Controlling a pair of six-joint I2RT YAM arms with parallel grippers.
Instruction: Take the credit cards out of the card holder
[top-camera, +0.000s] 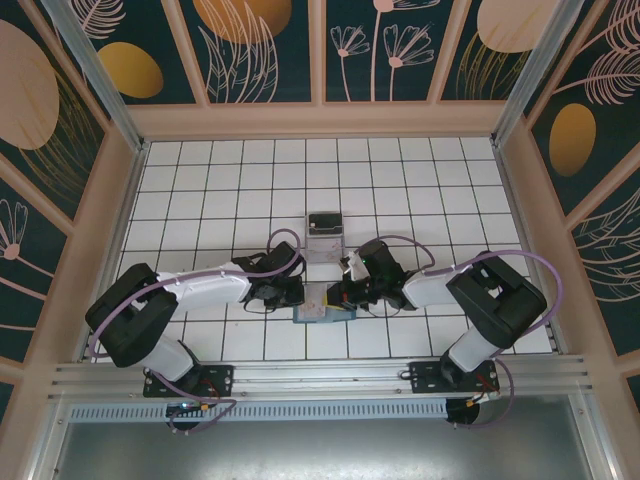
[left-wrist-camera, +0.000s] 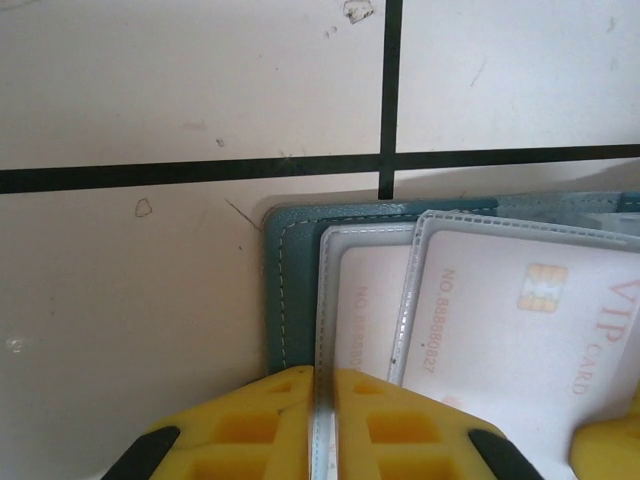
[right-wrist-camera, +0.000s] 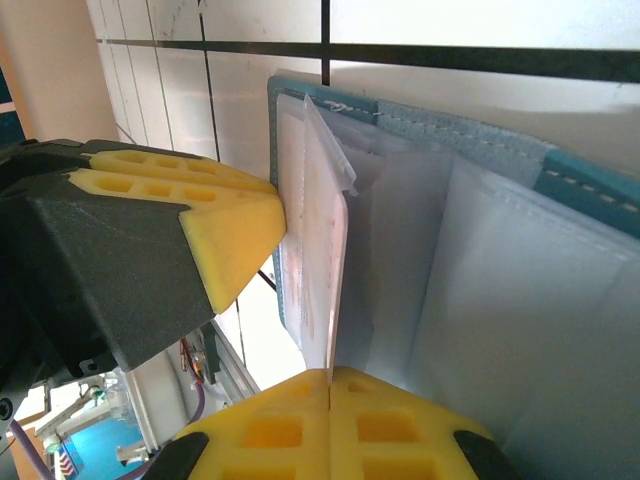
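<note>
Card holder: teal, lying open on the white tiled table, a little toward 6 o'clock from the table's centre, between the two grippers. A clear plastic box stands near it at 12 o'clock, not touching.

Credit cards: two pale pink ones seen in the left wrist view, each inside a stitched clear sleeve. They overlap, with the one toward 3 o'clock on top. The top card carries a gold chip, a printed number and "VIP CARD". Both lie within the holder's teal cover.

Left gripper: at the holder's 9 o'clock edge in the top view. From its own wrist camera, the yellow pads are slightly open over the edge of the lower sleeve, which runs as a thin strip between them.

Right gripper: reaching in from 3 o'clock, its fingertips over the holder's middle. From its wrist camera, the pads are pressed together with no gap. A clear leaf stands up from the open holder and its lower edge runs down to the seam between the pads. Cannot tell whether the leaf is actually caught. The left gripper's yellow fingertip sits against the sleeve stack at 9 o'clock of that leaf.
</note>
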